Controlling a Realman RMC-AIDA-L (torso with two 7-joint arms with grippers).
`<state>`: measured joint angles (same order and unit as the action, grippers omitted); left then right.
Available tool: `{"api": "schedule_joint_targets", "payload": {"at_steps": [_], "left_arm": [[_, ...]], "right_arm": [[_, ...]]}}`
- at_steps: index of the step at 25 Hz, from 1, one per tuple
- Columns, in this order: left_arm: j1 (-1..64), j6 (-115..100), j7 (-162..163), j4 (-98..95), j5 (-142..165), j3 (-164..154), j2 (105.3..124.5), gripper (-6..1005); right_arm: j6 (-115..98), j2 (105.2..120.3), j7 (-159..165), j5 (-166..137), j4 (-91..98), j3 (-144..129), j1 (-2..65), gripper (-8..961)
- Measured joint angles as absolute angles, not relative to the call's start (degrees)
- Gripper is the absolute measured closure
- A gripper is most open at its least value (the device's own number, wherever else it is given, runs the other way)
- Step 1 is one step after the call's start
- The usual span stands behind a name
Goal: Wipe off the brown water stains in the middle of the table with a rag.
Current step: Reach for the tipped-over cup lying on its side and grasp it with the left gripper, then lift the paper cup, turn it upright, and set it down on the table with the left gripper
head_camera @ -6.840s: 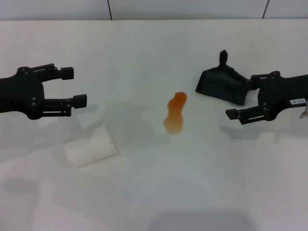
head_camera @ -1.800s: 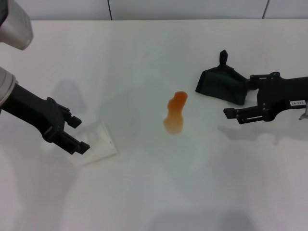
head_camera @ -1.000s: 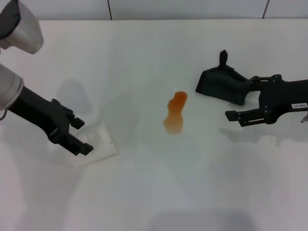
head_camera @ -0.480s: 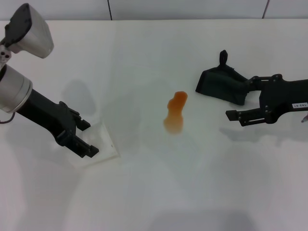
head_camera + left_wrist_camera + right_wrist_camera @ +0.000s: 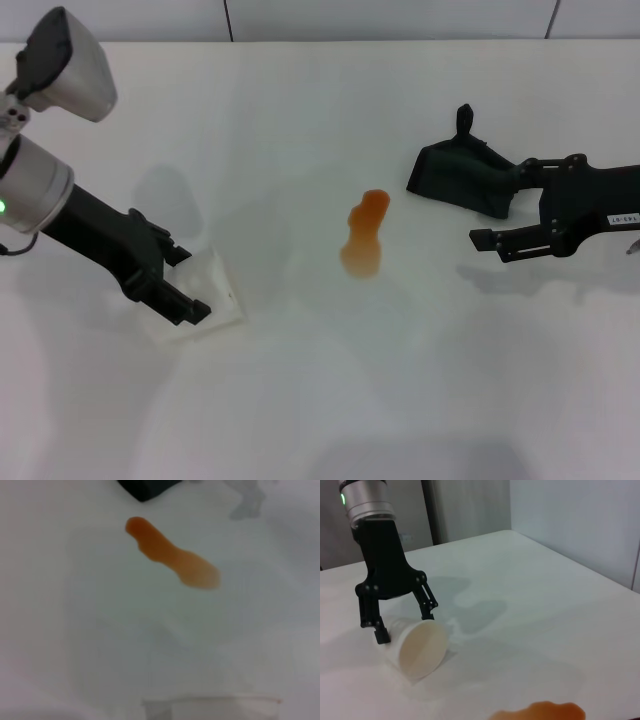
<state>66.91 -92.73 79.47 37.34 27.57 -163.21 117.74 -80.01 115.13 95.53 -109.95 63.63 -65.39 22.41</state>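
Note:
The brown water stains (image 5: 363,236) form one elongated orange-brown puddle in the middle of the white table (image 5: 320,400); the puddle also shows in the left wrist view (image 5: 172,560) and the right wrist view (image 5: 540,712). The rag (image 5: 460,176), dark green and crumpled, lies to the right of the puddle. My right gripper (image 5: 497,205) is open just right of the rag, its upper finger at the rag's edge. My left gripper (image 5: 185,285) is open and straddles a tipped white cup (image 5: 210,298), also seen from the right wrist (image 5: 404,625).
The white cup (image 5: 420,647) lies on its side with its mouth toward the puddle; its rim (image 5: 210,700) shows in the left wrist view. The rag's corner (image 5: 147,486) shows there too. A wall runs along the table's far edge.
My left arm has swung down from the left and closed in on the tipped cup, its open fingers now on either side of it. The right gripper has barely shifted.

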Motion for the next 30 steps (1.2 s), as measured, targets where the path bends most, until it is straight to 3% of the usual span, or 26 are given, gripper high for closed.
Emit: {"api": "schedule_joint_targets", "payload": {"at_steps": [24, 30], "left_arm": [[67.4, -92.9, 79.6, 36.2, 27.3, -163.2, 117.70, 248], [67.4, -94.8, 79.3, 37.1, 25.1, -163.2, 117.09, 385]], "right_arm": [[-80.1, 115.14, 95.5, -109.9, 63.4, -65.4, 22.3, 161], [-80.0, 115.07, 95.5, -110.0, 63.4, -65.4, 22.3, 162]]}}
